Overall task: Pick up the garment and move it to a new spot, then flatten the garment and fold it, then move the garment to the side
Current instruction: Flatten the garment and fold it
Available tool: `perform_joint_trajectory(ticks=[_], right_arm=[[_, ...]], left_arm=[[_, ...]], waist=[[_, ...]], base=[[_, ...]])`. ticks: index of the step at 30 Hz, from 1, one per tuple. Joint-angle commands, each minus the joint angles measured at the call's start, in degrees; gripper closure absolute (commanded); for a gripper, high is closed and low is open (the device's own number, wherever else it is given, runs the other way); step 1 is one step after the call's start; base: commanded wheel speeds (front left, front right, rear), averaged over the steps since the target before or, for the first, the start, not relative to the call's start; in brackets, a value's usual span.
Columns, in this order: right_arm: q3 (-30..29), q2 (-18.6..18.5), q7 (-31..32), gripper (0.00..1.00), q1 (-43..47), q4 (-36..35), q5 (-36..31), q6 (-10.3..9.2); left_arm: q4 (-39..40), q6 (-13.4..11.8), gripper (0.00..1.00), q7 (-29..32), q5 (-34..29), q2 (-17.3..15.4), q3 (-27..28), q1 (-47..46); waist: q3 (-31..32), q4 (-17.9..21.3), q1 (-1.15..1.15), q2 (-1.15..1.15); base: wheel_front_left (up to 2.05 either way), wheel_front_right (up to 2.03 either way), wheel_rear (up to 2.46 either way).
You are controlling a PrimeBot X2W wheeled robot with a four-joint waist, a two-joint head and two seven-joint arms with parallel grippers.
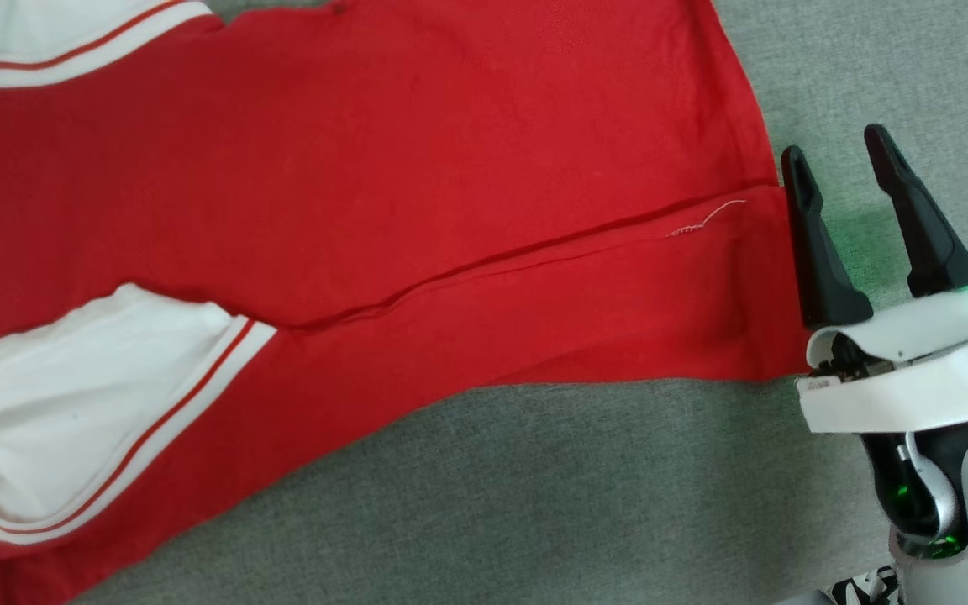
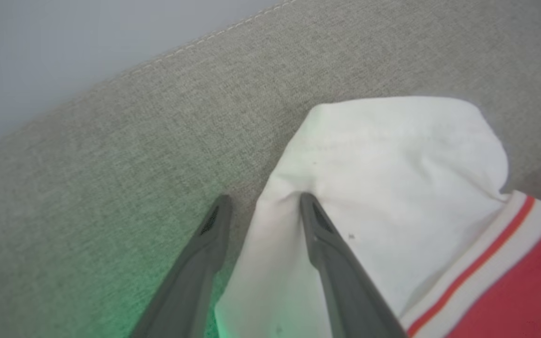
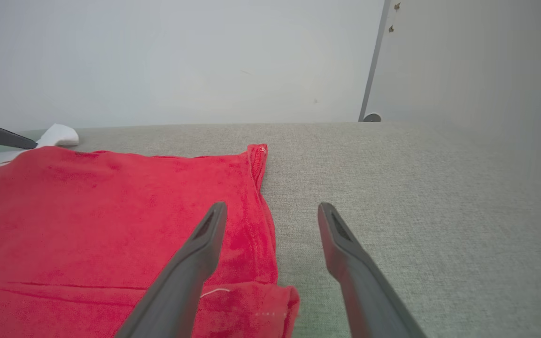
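Observation:
The garment (image 1: 366,168), red with white sleeves and red-white striped trim, lies spread over a grey cushioned surface (image 1: 534,504). One seam runs across its middle. My right gripper (image 1: 834,141) stands open beside the garment's right hem. In the right wrist view, its left finger hangs over the red hem (image 3: 256,225) and its right finger over bare grey fabric. My left gripper (image 2: 264,198) has its jaws apart astride the edge of a white sleeve (image 2: 392,164): one finger presses on the sleeve, the other is on the grey surface.
A stitched edge (image 2: 195,42) bounds the grey surface, with a pale wall beyond it. At the far right of the right wrist view a pale panel (image 3: 463,61) stands behind the surface. Bare grey fabric lies to the right of the hem (image 3: 416,188).

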State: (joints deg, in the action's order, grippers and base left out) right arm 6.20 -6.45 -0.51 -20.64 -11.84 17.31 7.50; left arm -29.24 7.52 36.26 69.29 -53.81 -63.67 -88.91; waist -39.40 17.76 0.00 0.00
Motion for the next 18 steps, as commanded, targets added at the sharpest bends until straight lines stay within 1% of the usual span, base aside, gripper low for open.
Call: perform_joint_trajectory(ticks=[1,5,9,13,18], right_arm=[[0.28,-0.46,0.54,0.00,-1.19,-0.11,0.69,-0.02],[1.67,-3.33,5.13,0.00,-5.81,0.04,1.48,-0.02],[1.71,-6.20,12.34,0.00,-13.25,1.76,2.94,-0.02],[1.55,-8.13,21.38,0.00,-21.06,5.80,5.17,-0.02],[2.80,-8.58,35.34,0.00,-29.52,12.18,9.37,-0.02]], left_arm=[[-0.46,-0.09,1.00,0.62,1.24,1.08,-2.11,2.55],[-0.35,-0.08,1.00,1.00,3.92,1.26,-2.93,1.61],[-0.09,-0.07,1.00,0.11,5.20,2.36,-3.82,0.69],[0.22,-0.06,1.00,-1.58,5.56,3.60,-4.75,-0.73],[0.47,-0.06,1.00,-3.80,5.68,4.35,-6.00,-2.27]], waist=[[-0.18,-0.33,0.00,0.00],[-0.14,-1.10,0.00,0.00],[-0.03,-2.20,0.00,0.00],[-0.19,-3.43,0.00,0.00],[-0.30,-4.59,0.00,0.00]], base=[[0.00,0.00,0.00],[0.00,0.00,0.00],[0.00,0.00,0.00],[0.00,0.00,0.00],[0.00,0.00,0.00]])
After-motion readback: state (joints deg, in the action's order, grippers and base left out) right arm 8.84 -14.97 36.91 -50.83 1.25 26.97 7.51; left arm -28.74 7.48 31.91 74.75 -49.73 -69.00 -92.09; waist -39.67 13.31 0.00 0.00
